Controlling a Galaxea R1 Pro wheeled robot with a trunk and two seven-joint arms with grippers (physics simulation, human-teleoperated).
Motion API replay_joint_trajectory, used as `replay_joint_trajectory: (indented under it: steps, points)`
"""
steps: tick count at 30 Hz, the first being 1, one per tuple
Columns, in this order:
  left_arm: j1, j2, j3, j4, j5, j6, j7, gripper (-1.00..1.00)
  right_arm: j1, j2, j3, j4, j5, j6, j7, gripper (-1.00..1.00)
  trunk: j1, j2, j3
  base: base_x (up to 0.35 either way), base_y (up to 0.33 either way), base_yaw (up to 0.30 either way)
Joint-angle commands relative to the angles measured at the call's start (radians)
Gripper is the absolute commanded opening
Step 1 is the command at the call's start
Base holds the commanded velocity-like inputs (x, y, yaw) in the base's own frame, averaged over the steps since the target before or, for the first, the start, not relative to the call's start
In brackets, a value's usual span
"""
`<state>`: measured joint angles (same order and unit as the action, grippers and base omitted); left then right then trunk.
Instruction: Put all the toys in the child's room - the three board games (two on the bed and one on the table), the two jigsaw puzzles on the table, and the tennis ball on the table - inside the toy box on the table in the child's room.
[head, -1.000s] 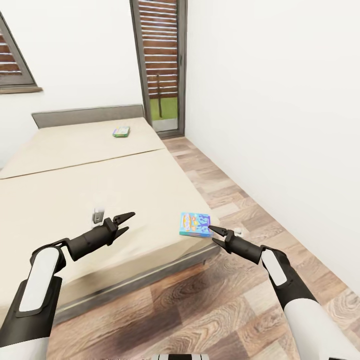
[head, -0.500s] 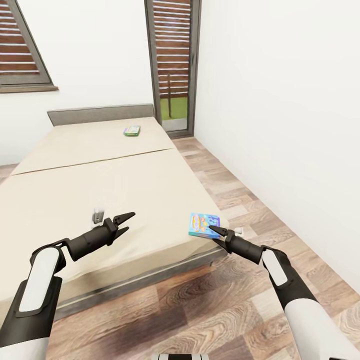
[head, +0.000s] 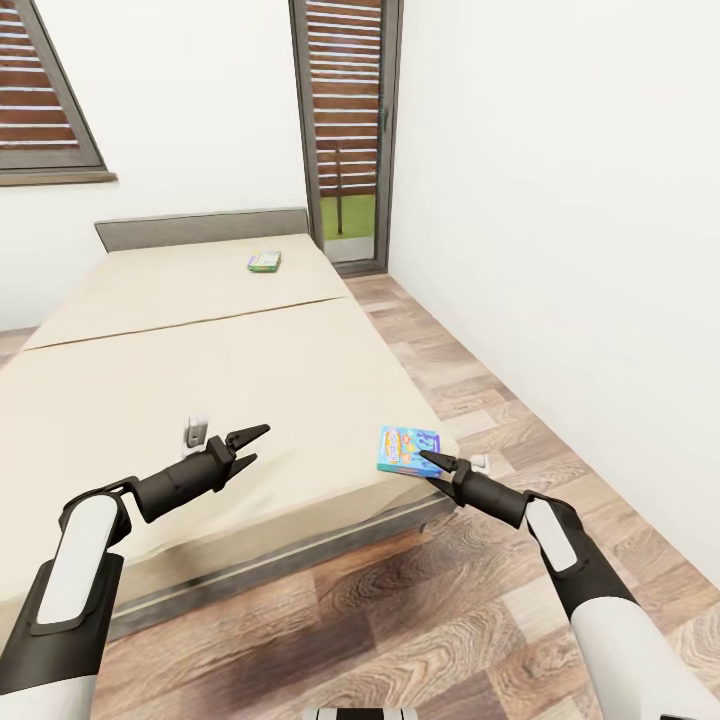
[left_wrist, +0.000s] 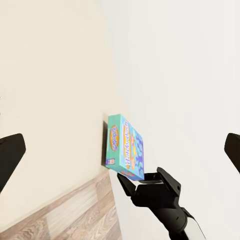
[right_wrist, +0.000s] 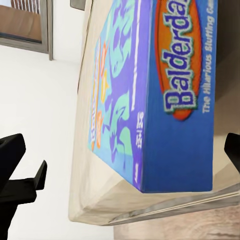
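White walls frame the bed (head: 200, 340). I am collecting its Balderdash box (head: 407, 449), lying at the bed's near corner. Right hand (head: 432, 464) sits just beside it, fingers apart; left hand (head: 252, 443) likewise parted, empty. Next: straddle the box edge, then close.

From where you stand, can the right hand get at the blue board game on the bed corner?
Probably yes. The right hand is open, right at the blue board game, which lies flat at the bed corner with nothing between them.
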<state>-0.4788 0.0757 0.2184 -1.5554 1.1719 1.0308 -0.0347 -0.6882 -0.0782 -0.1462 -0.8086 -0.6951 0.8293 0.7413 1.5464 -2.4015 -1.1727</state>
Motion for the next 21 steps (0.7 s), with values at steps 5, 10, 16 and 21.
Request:
replay_joint_trajectory:
  steps: [5, 10, 16, 21]
  points:
    - [0.000, 0.001, 0.001, 0.000, -0.003, 0.005, -0.004, 1.00, -0.001, -0.001, -0.003, 0.000, -0.001, 0.008, 0.002, 1.00, 0.000, 0.000, -0.001, 0.000, 0.000, 0.003]
    - [0.000, 0.001, 0.001, 0.000, -0.003, 0.005, -0.004, 1.00, -0.001, -0.001, -0.004, 0.000, -0.001, 0.010, 0.003, 1.00, 0.000, 0.000, -0.001, 0.000, 0.000, 0.002]
    - [0.000, 0.001, 0.001, 0.000, -0.003, 0.005, -0.004, 1.00, -0.001, -0.001, -0.004, 0.000, -0.001, 0.010, 0.002, 1.00, 0.000, 0.000, -0.001, 0.000, 0.000, 0.000]
    - [0.000, 0.001, 0.001, 0.000, -0.003, 0.005, -0.004, 1.00, -0.001, -0.002, -0.004, 0.002, 0.000, 0.010, 0.002, 1.00, 0.000, 0.000, -0.001, 0.000, 0.000, 0.000]
